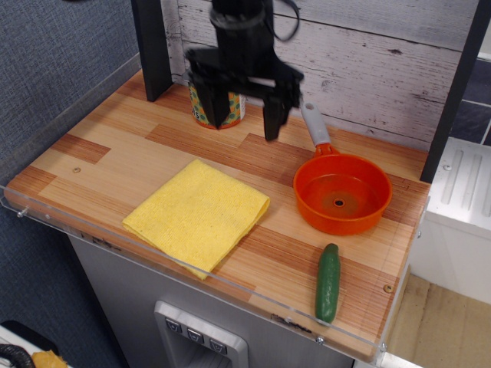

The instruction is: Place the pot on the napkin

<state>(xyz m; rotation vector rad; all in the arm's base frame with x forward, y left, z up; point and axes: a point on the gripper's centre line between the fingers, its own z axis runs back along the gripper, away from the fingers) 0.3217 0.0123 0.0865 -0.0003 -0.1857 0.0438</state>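
The shallow round orange plastic pot [342, 193] with its straight grey handle sat near the right edge of the wooden tabletop [115, 153], resting flat, handle pointing toward the back edge. The square folded yellow cloth napkin [198, 215] lay near the front edge, apart from the pot. The black gripper [245, 113] hung above the back of the tabletop, its fingers spread apart and empty, in front of a patterned tin can [205, 113]. A green cucumber [328, 282] lay by the front right corner.
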